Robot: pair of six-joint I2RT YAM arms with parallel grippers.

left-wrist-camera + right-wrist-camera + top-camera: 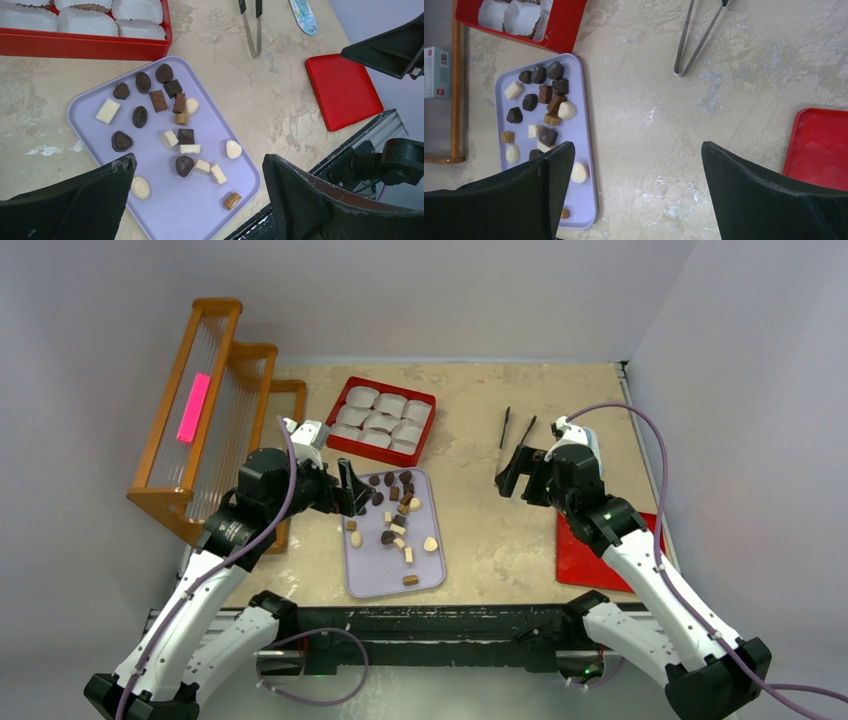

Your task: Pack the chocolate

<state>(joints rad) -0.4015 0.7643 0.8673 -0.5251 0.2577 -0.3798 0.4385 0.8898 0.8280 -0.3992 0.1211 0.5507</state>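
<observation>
Left arm [188, 612], right arm [652, 578]: white link shells, black joints, purple cables [622, 406]. Fingers [320, 200] matte black, wedge-shaped, edges scuffed.

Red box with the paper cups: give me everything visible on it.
The red box is shallow and rectangular with low upright walls, smooth, plastic or card by the look. Open-topped, it holds nine white fluted paper cups in three rows, all looking empty. It sits flat on the table, slightly skewed, at the far middle, just beyond the lavender tray. Whether box and tray touch is unclear. Nothing else touches it.
</observation>
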